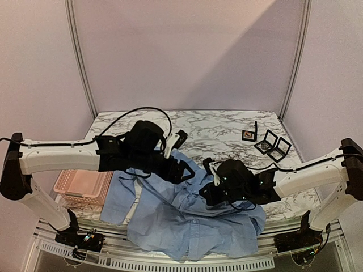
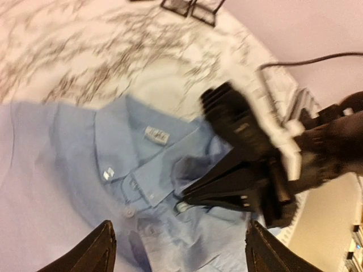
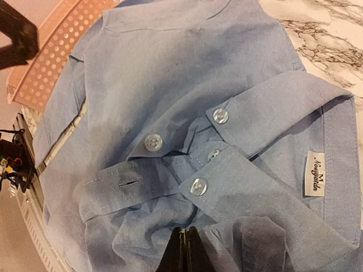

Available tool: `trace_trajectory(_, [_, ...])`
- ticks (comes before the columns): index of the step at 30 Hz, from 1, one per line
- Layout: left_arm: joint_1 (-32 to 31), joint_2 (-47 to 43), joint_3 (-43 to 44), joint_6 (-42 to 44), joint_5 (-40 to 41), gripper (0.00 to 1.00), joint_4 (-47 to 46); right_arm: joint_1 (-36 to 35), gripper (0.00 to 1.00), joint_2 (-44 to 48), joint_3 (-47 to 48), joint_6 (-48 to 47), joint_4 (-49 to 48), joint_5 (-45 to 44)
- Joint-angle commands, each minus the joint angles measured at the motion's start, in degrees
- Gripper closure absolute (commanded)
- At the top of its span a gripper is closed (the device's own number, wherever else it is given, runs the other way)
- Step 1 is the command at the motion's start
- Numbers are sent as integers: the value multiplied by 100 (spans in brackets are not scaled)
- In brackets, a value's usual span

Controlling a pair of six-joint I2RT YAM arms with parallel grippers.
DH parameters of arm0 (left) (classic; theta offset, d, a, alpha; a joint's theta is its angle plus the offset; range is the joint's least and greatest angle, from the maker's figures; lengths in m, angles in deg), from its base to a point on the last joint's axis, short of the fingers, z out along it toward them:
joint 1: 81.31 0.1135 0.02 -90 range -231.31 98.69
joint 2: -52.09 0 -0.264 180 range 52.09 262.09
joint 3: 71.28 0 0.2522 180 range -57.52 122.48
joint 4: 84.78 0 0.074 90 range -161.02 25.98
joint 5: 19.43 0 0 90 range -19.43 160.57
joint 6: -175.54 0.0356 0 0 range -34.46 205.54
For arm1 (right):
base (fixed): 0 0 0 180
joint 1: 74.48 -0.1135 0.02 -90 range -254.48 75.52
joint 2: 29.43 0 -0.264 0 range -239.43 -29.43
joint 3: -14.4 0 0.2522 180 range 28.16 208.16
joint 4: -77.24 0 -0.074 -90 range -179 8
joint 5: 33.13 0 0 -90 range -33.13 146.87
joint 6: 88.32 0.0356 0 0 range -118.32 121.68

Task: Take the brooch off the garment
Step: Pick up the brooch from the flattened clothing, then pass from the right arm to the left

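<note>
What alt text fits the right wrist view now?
The right gripper, shut, sits at the bottom edge over the wrinkled light blue shirt, near its buttoned collar and neck label. A pink basket shows top left, marble table top right.

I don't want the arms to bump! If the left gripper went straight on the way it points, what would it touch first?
Probably the blue shirt, near its collar; the right gripper lies just beside, depth unclear.

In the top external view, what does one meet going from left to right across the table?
Pink basket → left gripper → right gripper → small black boxes. The shirt spans the middle, so I omit it.
</note>
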Motion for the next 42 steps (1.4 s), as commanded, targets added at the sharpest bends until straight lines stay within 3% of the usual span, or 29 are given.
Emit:
trace_trajectory(1, [444, 256, 451, 711, -1522, 21, 579, 309, 100, 280, -358, 94, -1070, 539])
trace_trajectory(5, [651, 613, 573, 816, -2442, 21, 440, 458, 100, 311, -515, 187, -1453, 611])
trace_trajectory(11, [664, 1038, 505, 766, -2993, 21, -52, 643, 100, 437, -955, 409, -2226, 850])
trace_trajectory(17, [673, 1308, 393, 720, -3173, 22, -317, 793, 100, 551, -1233, 472, -2646, 1083])
trace_trajectory(22, [656, 1554, 327, 426, -3394, 29, -752, 996, 100, 694, -1542, 518, -3180, 1330])
trace_trajectory(32, [521, 1851, 268, 99, -3262, 29, -1218, 1094, 100, 685, -1749, 600, -3971, 1508])
trace_trajectory(39, [499, 1940, 158, -136, -3292, 44, -1638, 1096, 100, 576, -1684, 533, -4170, 1529])
trace_trajectory(42, [493, 1943, 90, -295, -3441, 56, -1890, 1098, 100, 472, -1675, 575, -4313, 1587])
